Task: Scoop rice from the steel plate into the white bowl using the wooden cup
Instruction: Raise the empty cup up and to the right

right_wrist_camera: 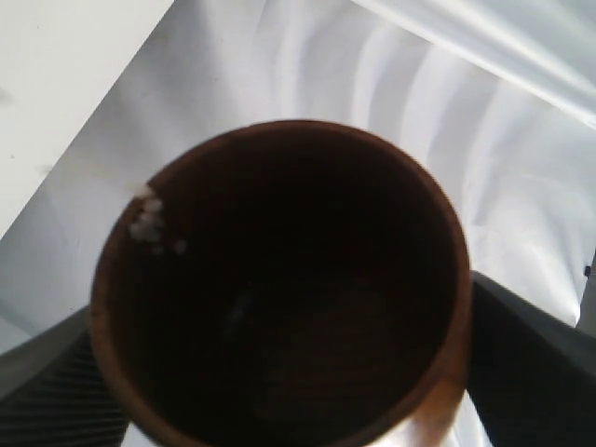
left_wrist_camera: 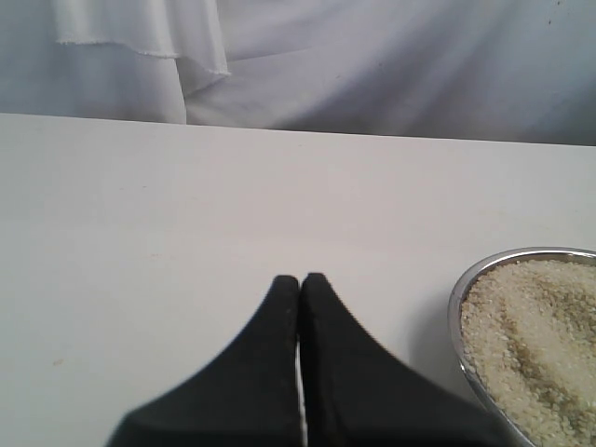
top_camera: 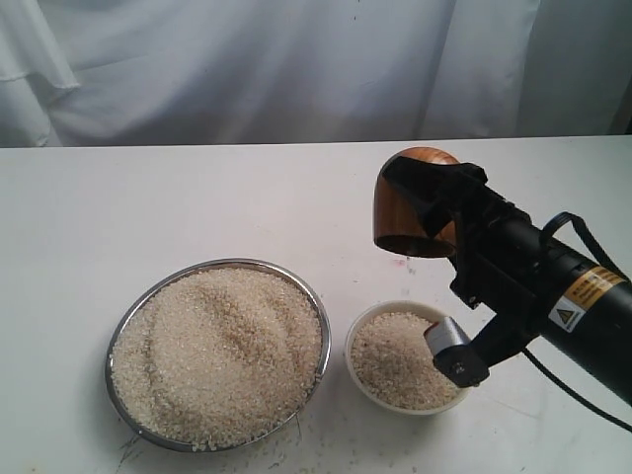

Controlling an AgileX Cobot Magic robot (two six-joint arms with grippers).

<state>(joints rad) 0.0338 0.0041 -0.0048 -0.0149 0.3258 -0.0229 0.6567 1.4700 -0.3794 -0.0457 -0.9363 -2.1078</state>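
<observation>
The steel plate (top_camera: 112, 357) lies front left, heaped with rice (top_camera: 222, 346); its rim (left_wrist_camera: 458, 312) and rice (left_wrist_camera: 540, 340) also show in the left wrist view. To its right, the white bowl (top_camera: 395, 306) holds a mound of rice (top_camera: 390, 360). My right gripper (top_camera: 432, 209) is shut on the wooden cup (top_camera: 400, 212), which hangs mouth-down above the bowl's far side. In the right wrist view the cup (right_wrist_camera: 279, 279) looks dark inside, with only a few grains (right_wrist_camera: 147, 223) stuck near the rim. My left gripper (left_wrist_camera: 300, 279) is shut, empty, over bare table left of the plate.
A white table (top_camera: 148, 217) carries everything, with a white curtain (top_camera: 296, 59) behind its back edge. A few stray grains (top_camera: 247, 456) lie by the plate's front. The right arm's body (top_camera: 553, 296) and cable (top_camera: 578, 395) reach over the bowl's right side.
</observation>
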